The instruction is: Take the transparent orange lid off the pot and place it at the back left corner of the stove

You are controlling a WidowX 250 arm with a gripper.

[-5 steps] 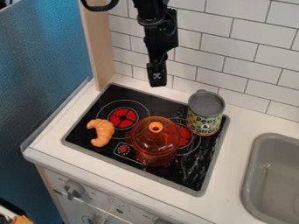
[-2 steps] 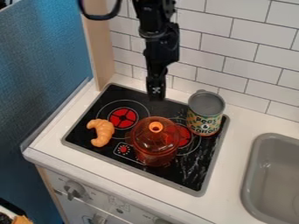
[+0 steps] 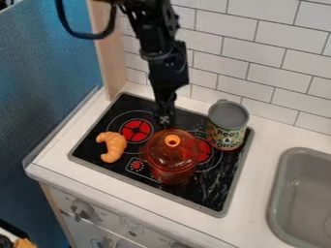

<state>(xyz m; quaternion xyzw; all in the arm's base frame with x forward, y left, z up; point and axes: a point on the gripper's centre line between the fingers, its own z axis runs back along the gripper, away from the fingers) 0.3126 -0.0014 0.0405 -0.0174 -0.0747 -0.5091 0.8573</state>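
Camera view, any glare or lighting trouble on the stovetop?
Camera view: pale streaks on the stovetop, right of the pot, may be reflections or marks, can't tell which; the dark gripper blends into the black surface; the wall tiles look fairly evenly lit.

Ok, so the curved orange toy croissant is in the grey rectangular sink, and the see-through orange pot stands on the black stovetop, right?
Not quite: the camera view shows the croissant lying on the stovetop, not in the sink. The pot does stand on the stovetop.
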